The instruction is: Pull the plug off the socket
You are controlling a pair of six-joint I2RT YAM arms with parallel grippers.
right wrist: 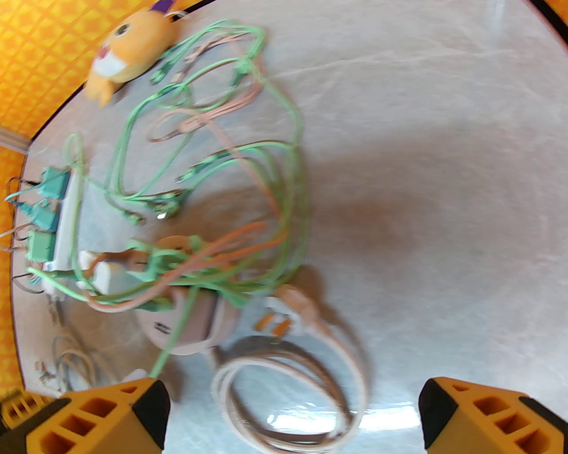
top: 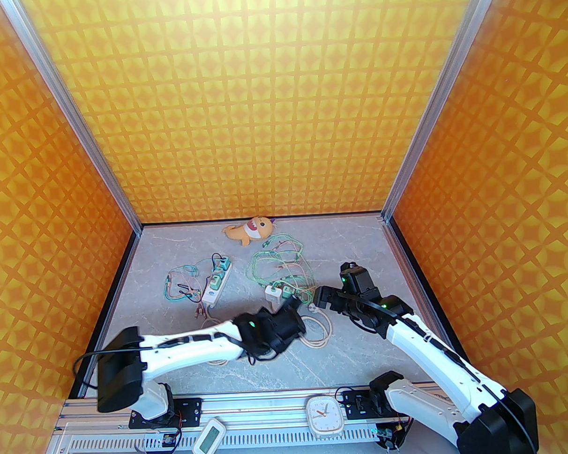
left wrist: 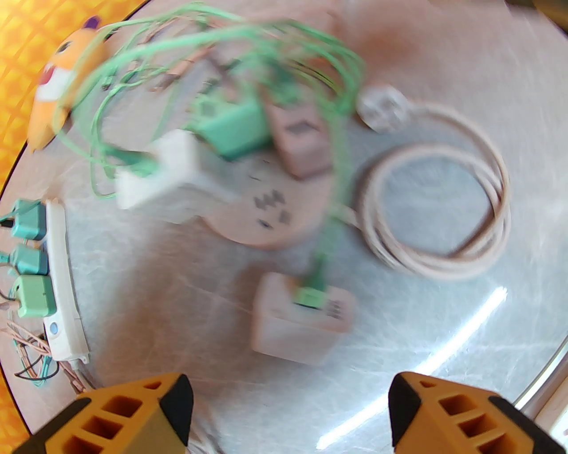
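Left gripper, right gripper spread wide, empty. Green plug on round socket: likely light, rigid, slick; pinch flat sides.

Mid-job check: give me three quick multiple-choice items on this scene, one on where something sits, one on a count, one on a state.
1. Where is the orange plush toy?
A) at the table's far edge
B) between the arm bases
C) at the near left corner

2. How many green plugs sit in the white power strip?
A) one
B) three
C) five

3. The left gripper is:
A) shut on a plug
B) shut, empty
C) open, empty

Key: 1 A, it lies at the far end in the top view; 2 B, three sit in a row in the left wrist view; 3 C, its fingers stand apart with nothing between them.
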